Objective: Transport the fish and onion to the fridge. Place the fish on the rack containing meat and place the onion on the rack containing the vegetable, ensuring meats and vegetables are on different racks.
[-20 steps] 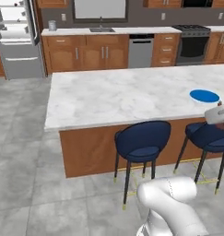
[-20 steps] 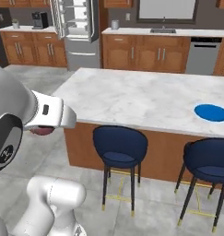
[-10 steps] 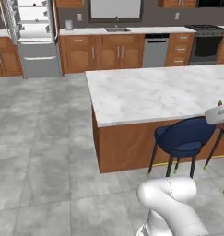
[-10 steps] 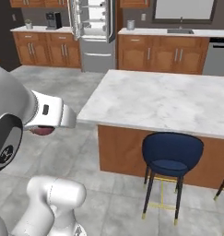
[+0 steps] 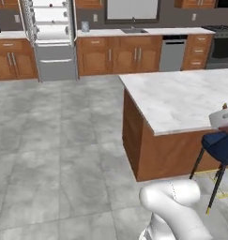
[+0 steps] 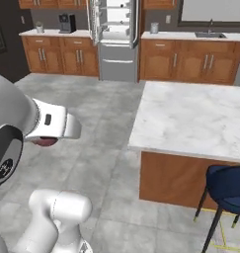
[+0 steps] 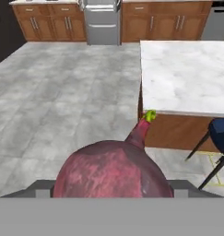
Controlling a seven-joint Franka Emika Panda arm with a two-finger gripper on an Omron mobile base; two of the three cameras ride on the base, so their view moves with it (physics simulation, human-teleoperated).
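Note:
The onion, a reddish-purple ball with a short stalk and green tip, sits between my gripper's fingers, and the gripper is shut on it. From the right base view a slice of the onion shows under the white hand. The hand also pokes in at the right edge of the left base view. The fridge stands at the far wall with its doors swung open and its white shelves showing; it is also seen as the fridge and as the fridge. The fish is out of view.
A marble-topped island on a wooden base lies to the right, with dark blue stools along its near side. Wooden cabinets line the far wall. Open grey floor stretches between me and the fridge.
The base has driven, so the whole scene slid right: the island and stools moved toward the right edge, the blue plate left the pictures, and the fridge came further in. The onion stays gripped.

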